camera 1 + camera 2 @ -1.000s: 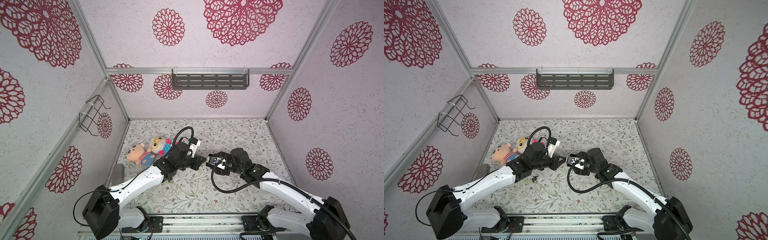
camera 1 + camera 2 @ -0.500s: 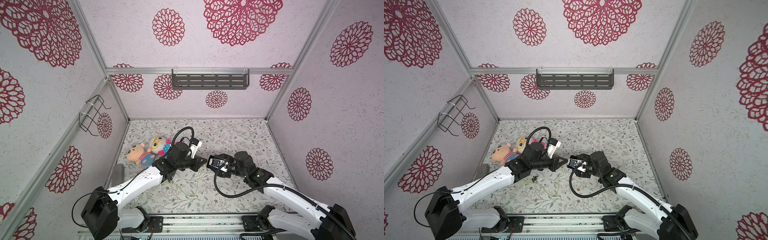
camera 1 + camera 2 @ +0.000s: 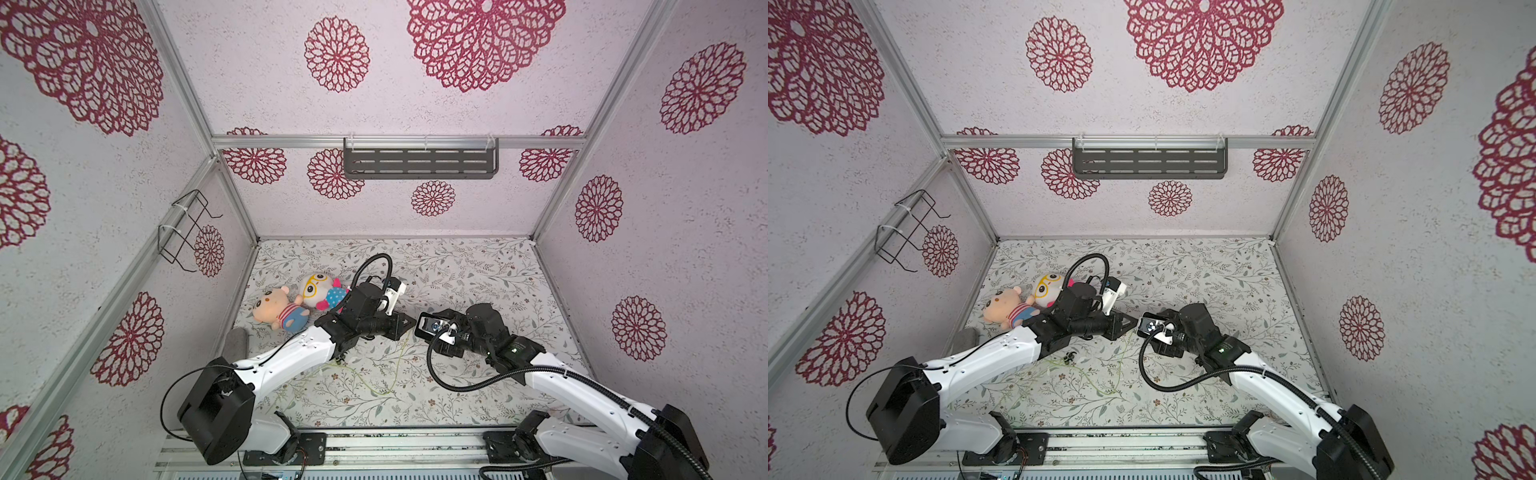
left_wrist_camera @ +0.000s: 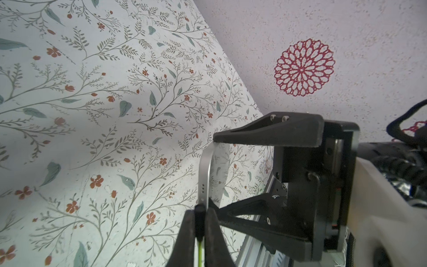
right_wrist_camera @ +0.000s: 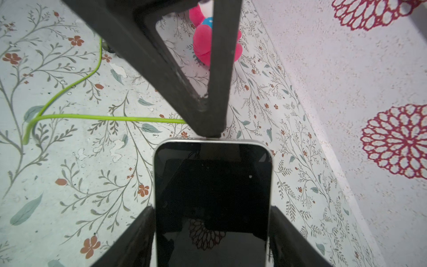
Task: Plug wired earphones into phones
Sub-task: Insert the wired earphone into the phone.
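Your phone (image 5: 212,196) sits clamped by its sides in the right gripper (image 5: 211,208), held above the table (image 5: 69,173). The left gripper (image 4: 199,213) pinches the earphones' black plug (image 4: 199,222), tip against the phone's end edge; the green cable (image 5: 104,118) trails behind it.

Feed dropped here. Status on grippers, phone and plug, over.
Left gripper shut on earphone plug. Right gripper clamps phone sides. Plug tip at phone's edge, seating unclear. Plush toys off aside.

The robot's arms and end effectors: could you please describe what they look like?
The left arm and right arm have white shells with black joints and bases. A black cable loops off each wrist. The left end effector and right end effector are matte black, with triangular, hollowed fingers.
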